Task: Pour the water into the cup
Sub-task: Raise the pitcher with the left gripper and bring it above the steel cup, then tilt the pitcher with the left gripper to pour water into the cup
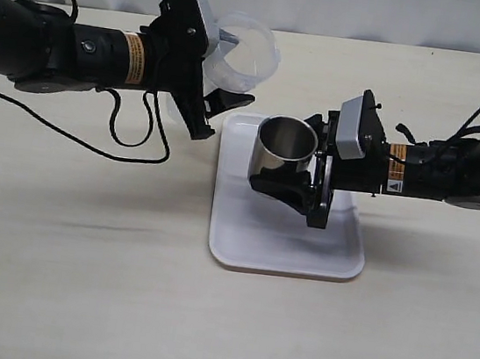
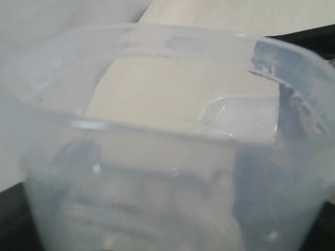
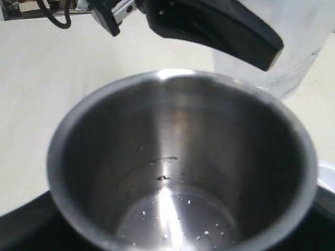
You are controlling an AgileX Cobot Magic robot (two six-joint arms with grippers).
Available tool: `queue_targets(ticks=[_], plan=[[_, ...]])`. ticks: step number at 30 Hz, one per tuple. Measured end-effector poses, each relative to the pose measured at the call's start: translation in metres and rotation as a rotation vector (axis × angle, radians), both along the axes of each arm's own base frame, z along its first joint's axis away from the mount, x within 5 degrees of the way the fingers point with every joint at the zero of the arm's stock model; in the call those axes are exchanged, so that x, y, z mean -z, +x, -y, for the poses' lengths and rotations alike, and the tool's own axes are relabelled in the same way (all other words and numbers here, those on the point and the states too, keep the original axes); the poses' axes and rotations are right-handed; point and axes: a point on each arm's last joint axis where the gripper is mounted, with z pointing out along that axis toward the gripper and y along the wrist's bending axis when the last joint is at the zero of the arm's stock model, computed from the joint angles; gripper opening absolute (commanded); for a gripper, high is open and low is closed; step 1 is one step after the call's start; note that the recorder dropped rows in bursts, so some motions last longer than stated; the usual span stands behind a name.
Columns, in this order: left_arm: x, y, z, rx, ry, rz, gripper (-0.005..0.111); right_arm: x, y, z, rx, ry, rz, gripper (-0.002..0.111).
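The left fingers (image 1: pixel 229 100) are clamped on the tilted translucent beaker (image 1: pixel 250 52), above the far-left corner of the tray (image 1: pixel 285 239). The right fingers (image 1: pixel 279 187) are clamped on the cup (image 1: pixel 281 149), mouth up, at the tray's far edge.

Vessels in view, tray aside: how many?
2. The steel cup is held by the right gripper over the white tray. The translucent beaker is tilted in the left gripper, up and left of the cup in the exterior view. None looks hidden.

Silver-grey reflective steel cup (image 1: pixel 286 150); translucent, colourless plastic beaker (image 1: pixel 250 52); plain white tray (image 1: pixel 289 244); pale beige table (image 1: pixel 75 291); black arms (image 1: pixel 29 37), yellow labels (image 1: pixel 132 57).
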Motion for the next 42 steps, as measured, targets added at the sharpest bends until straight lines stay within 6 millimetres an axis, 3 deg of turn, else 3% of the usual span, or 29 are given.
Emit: queue_targets(ticks=[9,42], plan=[[0.001,0.000,-0.001,0.001,0.025,0.015,0.000,-0.001,-0.005,-0.018,-0.068,-0.006,0.015,0.004],[-0.001,-0.008,0.007,0.206,0.125,0.227,0.000,-0.001,-0.003,-0.021,-0.061,-0.031,0.009,0.004]])
